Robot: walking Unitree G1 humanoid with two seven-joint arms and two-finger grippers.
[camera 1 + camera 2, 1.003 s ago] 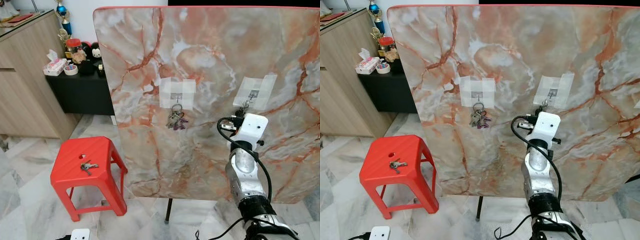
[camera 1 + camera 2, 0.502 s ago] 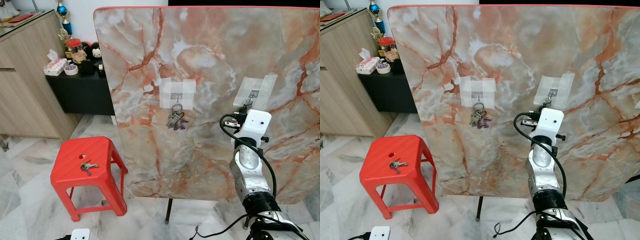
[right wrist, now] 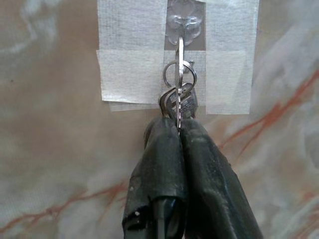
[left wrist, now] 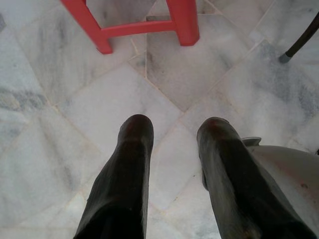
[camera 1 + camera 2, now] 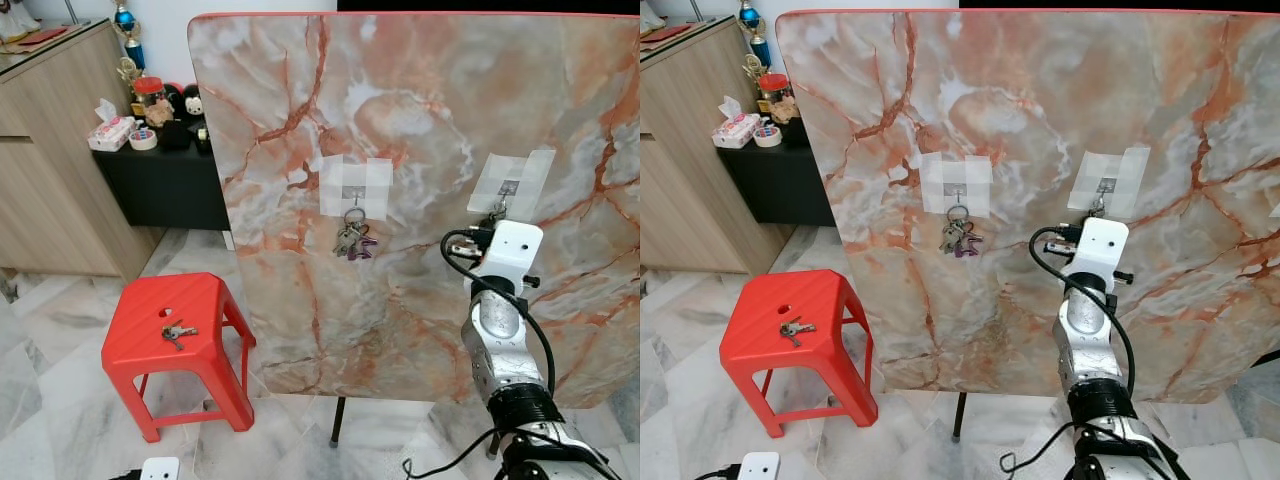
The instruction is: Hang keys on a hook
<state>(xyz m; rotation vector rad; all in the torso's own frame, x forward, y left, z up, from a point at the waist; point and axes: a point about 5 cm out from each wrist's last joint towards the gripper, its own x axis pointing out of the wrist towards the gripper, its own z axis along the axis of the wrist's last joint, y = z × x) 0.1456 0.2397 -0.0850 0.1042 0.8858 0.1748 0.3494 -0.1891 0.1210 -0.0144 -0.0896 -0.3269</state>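
Hanging step: right gripper [image 3: 178, 127] fingers pinch keys [image 3: 178, 102], ring on taped hook [image 3: 183, 25], centre frame. Next, I judge: part fingers, back off. Left gripper [image 4: 172, 132] fingers spread, idle.

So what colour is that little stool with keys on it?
Bright red stool, clearest in the left eye view.

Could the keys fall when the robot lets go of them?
Maybe. The right gripper is shut on the keys just under the taped hook. I cannot tell if the ring truly sits on the hook, so opening the jaws might drop them. Pulling down could also peel the tape off the marble board.
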